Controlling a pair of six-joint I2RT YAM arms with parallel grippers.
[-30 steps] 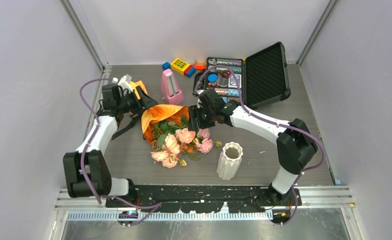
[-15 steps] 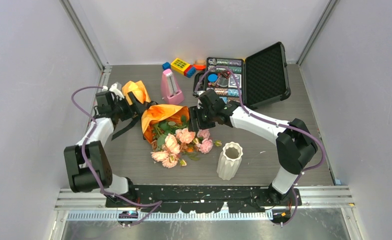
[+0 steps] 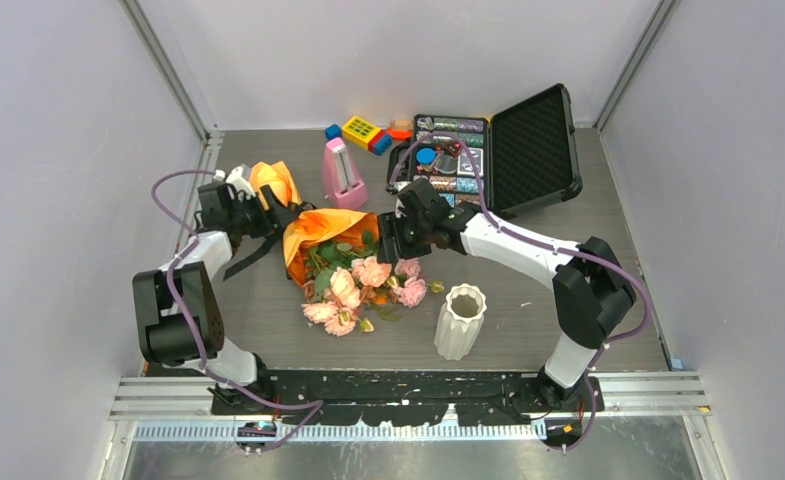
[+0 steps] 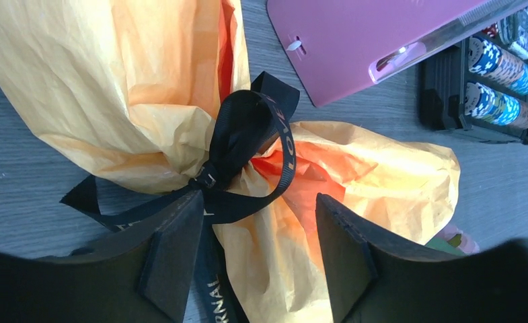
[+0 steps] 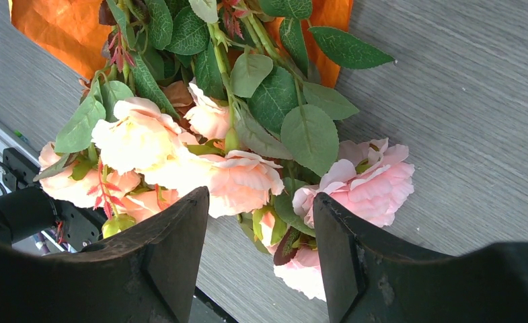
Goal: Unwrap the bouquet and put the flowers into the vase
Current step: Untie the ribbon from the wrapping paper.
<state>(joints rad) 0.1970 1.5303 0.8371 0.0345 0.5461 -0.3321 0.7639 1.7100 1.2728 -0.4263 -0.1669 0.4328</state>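
Bouquet [image 3: 333, 258] lies on its side on the counter [image 3: 268, 320], tied end toward the far left and blooms spilling toward the near edge. The orange paper [image 4: 146, 87] is cinched at the neck by the black ribbon bow [image 4: 247, 128], knot intact, so the unwrapping is judged not yet accomplished.

Left gripper [image 4: 259, 208] sits low over the tied neck with its jaws apart, one finger over a ribbon tail and the other on the paper flare; nothing is pinched. The placement suggests it is lining up on the ribbon or the wrap just below the knot.

Right gripper [image 5: 261, 202] hangs above the flowers [image 5: 234, 178], jaws likewise apart and clamped on nothing; pink and peach heads and leaves show through the gap. It appears stationed to steady or draw the stems once the wrap loosens (a judgement only).

Containers:
- Vase [image 3: 460, 320]: white, ribbed, upright, near the blooms on their right but not touching them. No flower in it.
- Black case [image 3: 528, 150]: at the far side, lid open, tray filled with small items including stacked discs resembling poker chips [image 4: 496, 60].
- Paper wrap: holds all stems.
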